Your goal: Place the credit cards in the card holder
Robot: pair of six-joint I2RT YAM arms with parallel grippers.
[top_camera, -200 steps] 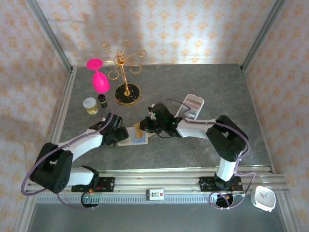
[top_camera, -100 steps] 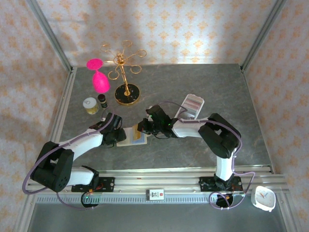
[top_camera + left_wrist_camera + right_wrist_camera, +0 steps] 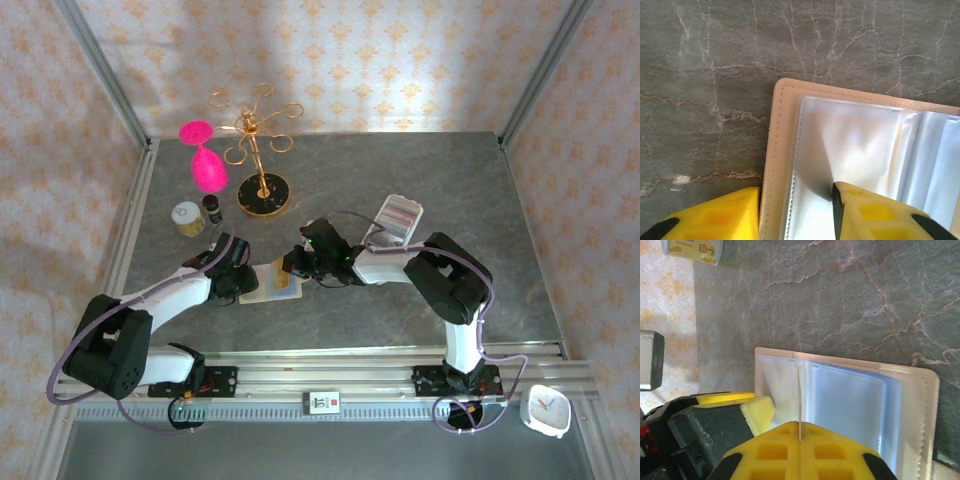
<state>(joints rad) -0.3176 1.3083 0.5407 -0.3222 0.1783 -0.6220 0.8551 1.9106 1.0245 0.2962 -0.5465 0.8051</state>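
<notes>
Beige card holder [image 3: 920, 405] lies open on surface [image 3: 715, 75] | right fingers [image 3: 790, 447] closed tight on one credit card [image 3: 799, 390], edge-on above a holder sleeve | left fingers [image 3: 875, 215] half apart astride holder's left border, gripping nothing | insertion seems unfinished

Both arms inward; left hand [image 3: 796, 207] fingers apart, right hand [image 3: 800, 432] (pinched tight) on a card [image 3: 799, 395].
</notes>
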